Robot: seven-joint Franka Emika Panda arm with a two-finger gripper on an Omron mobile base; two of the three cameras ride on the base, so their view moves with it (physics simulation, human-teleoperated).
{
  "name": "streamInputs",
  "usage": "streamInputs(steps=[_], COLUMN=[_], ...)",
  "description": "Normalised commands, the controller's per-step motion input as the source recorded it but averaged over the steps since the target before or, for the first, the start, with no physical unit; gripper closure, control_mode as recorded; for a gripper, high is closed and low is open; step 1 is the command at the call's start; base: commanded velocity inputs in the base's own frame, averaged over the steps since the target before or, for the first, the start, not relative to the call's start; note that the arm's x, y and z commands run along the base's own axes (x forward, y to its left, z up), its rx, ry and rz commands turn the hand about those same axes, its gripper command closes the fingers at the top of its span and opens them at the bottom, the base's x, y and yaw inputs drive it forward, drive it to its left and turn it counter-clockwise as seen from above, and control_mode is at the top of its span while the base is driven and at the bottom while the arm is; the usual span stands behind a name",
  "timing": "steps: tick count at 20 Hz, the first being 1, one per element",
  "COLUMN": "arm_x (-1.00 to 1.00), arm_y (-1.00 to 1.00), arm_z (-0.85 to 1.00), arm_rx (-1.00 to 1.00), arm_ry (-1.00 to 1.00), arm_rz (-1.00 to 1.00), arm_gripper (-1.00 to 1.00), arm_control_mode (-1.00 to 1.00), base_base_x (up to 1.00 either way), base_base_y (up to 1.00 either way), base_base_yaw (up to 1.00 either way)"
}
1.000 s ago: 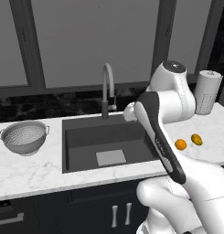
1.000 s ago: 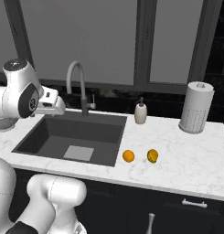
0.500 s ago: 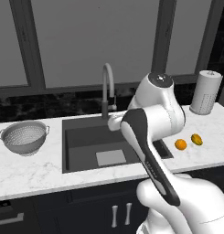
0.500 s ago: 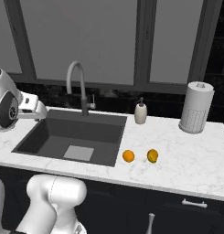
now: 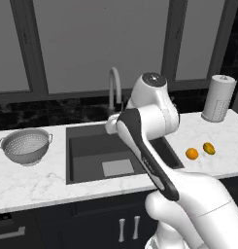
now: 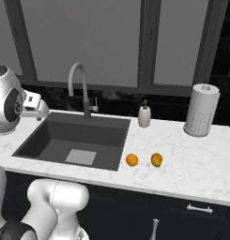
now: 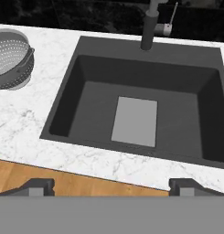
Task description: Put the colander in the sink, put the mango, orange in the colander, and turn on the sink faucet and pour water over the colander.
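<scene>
The silver perforated colander [image 5: 25,146] stands on the marble counter left of the sink [image 5: 86,146], and it appears at the upper left of the hand view [image 7: 8,59]. The dark sink [image 7: 182,114] is empty, with a lighter square patch on its bottom. Behind it rises the gooseneck faucet [image 5: 113,82] [image 6: 76,75] [image 7: 150,27]. The orange [image 5: 191,153] [image 6: 132,160] and the mango [image 5: 209,148] [image 6: 157,160] lie side by side on the counter right of the sink. My gripper [image 7: 114,186] hangs open and empty above the sink's front edge, looking down into the basin.
A paper towel roll [image 6: 201,110] stands at the back right of the counter, and a beige soap dispenser [image 6: 144,116] sits behind the sink's right corner. Dark windows and a black backsplash close the back. My white arm hides part of the sink in the left base view.
The arm has swung leftwards, carrying the hand from the sink's right side across toward the left. The jaws stayed open; the colander, orange and mango have not moved.
</scene>
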Motion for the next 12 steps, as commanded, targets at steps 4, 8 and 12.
streamInputs(steps=[4,8,12], arm_x=[0.54,0.54,0.26], arm_y=[0.22,0.32,0.48], arm_z=[-0.01,-0.10,-0.07], arm_rx=[0.00,0.00,0.00], arm_ry=[0.04,0.03,0.07], arm_rz=[0.00,0.00,0.00], arm_gripper=[-1.00,-1.00,-1.00], arm_control_mode=[-1.00,-1.00,-1.00], base_base_x=[0.00,0.00,0.00], base_base_y=[0.00,0.00,0.00], base_base_yaw=[0.00,0.00,0.00])
